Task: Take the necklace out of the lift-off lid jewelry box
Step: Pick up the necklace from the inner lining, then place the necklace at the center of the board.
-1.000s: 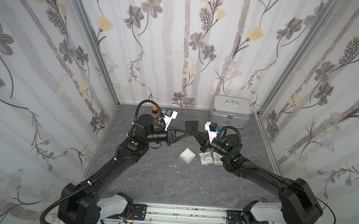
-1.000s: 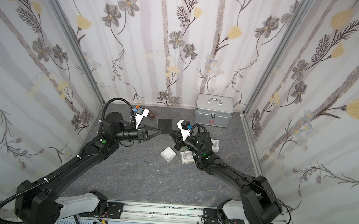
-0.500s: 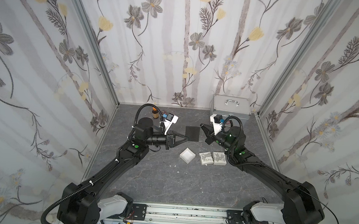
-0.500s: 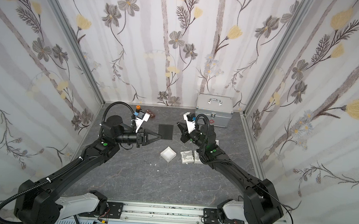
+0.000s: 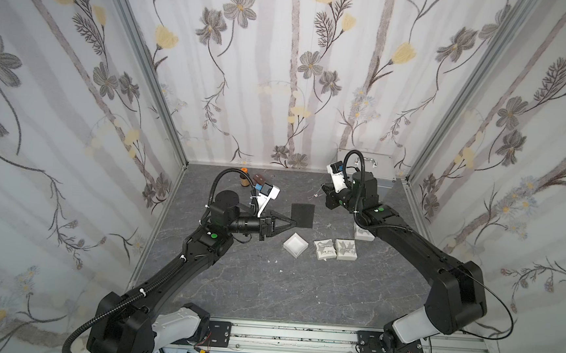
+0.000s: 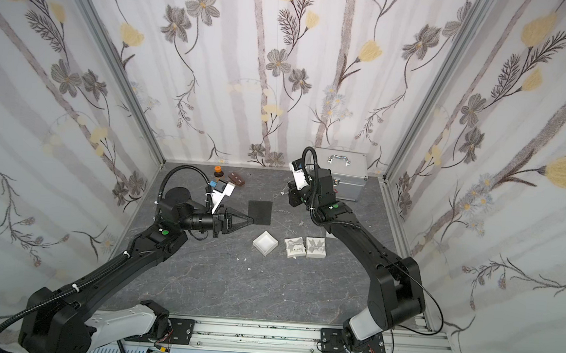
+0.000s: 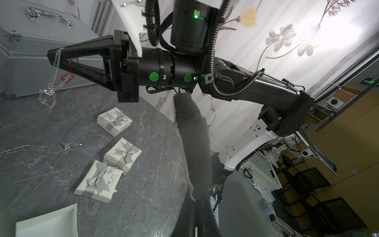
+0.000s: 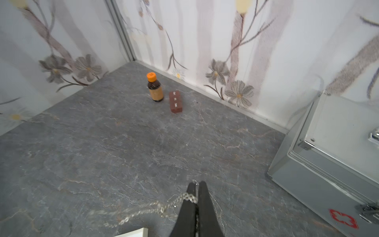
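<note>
The necklace [image 7: 53, 82] is a thin silvery chain. It hangs from my right gripper [image 7: 50, 55], which is shut on it above the table near the back right; the chain [image 8: 155, 205] trails off the shut tips of that gripper [image 8: 196, 184]. In both top views the right gripper [image 5: 323, 191] [image 6: 290, 189] is raised, and the chain [image 5: 315, 196] glints beside it. The open white jewelry box [image 5: 295, 245] [image 6: 265, 243] lies empty mid-table. My left gripper [image 5: 294, 223] [image 7: 196, 217] is shut on a black foam pad [image 5: 302, 215] [image 7: 192, 133] held above the table.
Three closed white boxes with grey bows [image 5: 325, 249] [image 5: 346, 249] [image 7: 114, 121] sit right of the open box. Two loose chains [image 7: 41, 147] [image 7: 51, 172] lie on the table. A silver case [image 5: 380, 172] stands back right. A brown bottle [image 8: 155, 88] and a brown block [image 8: 175, 101] are at the back wall.
My right gripper has risen and drawn back toward the far right with the necklace, away from the boxes and the pad. The left gripper and its black pad shifted slightly.
</note>
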You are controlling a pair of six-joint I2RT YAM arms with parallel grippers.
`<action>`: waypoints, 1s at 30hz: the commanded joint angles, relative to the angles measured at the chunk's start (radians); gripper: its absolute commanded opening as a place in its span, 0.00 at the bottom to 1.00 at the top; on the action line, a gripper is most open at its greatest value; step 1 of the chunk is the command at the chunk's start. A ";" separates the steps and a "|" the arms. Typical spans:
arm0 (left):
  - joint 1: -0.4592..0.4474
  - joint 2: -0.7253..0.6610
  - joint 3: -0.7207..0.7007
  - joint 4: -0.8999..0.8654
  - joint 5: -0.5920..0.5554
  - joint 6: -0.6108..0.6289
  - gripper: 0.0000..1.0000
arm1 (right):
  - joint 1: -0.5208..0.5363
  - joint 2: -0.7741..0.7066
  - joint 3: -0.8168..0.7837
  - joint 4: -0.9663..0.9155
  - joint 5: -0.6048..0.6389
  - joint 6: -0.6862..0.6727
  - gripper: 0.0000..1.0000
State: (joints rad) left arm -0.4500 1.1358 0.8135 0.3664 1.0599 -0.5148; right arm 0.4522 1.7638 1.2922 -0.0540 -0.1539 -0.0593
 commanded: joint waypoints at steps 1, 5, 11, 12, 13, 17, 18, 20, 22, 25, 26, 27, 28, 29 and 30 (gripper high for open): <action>0.001 -0.028 -0.007 -0.029 -0.043 0.053 0.00 | -0.012 0.100 0.114 -0.246 0.065 0.000 0.00; 0.001 -0.062 -0.026 -0.035 -0.075 0.070 0.00 | -0.014 0.235 0.266 -0.397 0.106 0.020 0.00; 0.000 -0.096 -0.045 -0.043 -0.100 0.083 0.00 | -0.018 0.410 0.466 -0.537 0.145 0.031 0.00; 0.000 -0.100 -0.050 -0.040 -0.104 0.081 0.00 | -0.018 0.432 0.491 -0.550 0.145 0.031 0.00; 0.000 -0.105 -0.055 -0.037 -0.107 0.082 0.00 | -0.017 0.454 0.518 -0.562 0.144 0.031 0.00; 0.001 -0.118 -0.062 -0.035 -0.117 0.080 0.00 | -0.018 0.530 0.611 -0.590 0.139 0.031 0.00; 0.000 -0.120 -0.064 -0.034 -0.118 0.079 0.00 | -0.017 0.545 0.631 -0.594 0.137 0.031 0.00; -0.001 -0.128 -0.068 -0.029 -0.122 0.075 0.00 | -0.018 0.579 0.674 -0.608 0.137 0.031 0.00; 0.000 -0.135 -0.074 -0.029 -0.126 0.075 0.00 | -0.020 0.604 0.703 -0.613 0.139 0.031 0.00; -0.001 -0.147 -0.080 -0.030 -0.133 0.077 0.00 | -0.029 0.640 0.726 -0.613 0.141 0.039 0.00; -0.001 -0.150 -0.082 -0.030 -0.136 0.079 0.00 | -0.033 0.647 0.726 -0.613 0.145 0.044 0.00; -0.001 -0.152 -0.083 -0.031 -0.136 0.081 0.00 | -0.038 0.656 0.726 -0.613 0.150 0.047 0.00; 0.000 -0.152 -0.084 -0.031 -0.139 0.081 0.00 | -0.041 0.661 0.726 -0.614 0.154 0.051 0.00; -0.001 -0.152 -0.083 -0.031 -0.138 0.081 0.00 | -0.045 0.669 0.724 -0.616 0.162 0.053 0.00; -0.001 -0.150 -0.083 -0.031 -0.141 0.081 0.00 | -0.049 0.675 0.719 -0.617 0.171 0.056 0.00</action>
State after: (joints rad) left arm -0.4507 0.9882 0.7326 0.3164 0.9272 -0.4438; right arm 0.4103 2.4229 2.0102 -0.6609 -0.0128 -0.0151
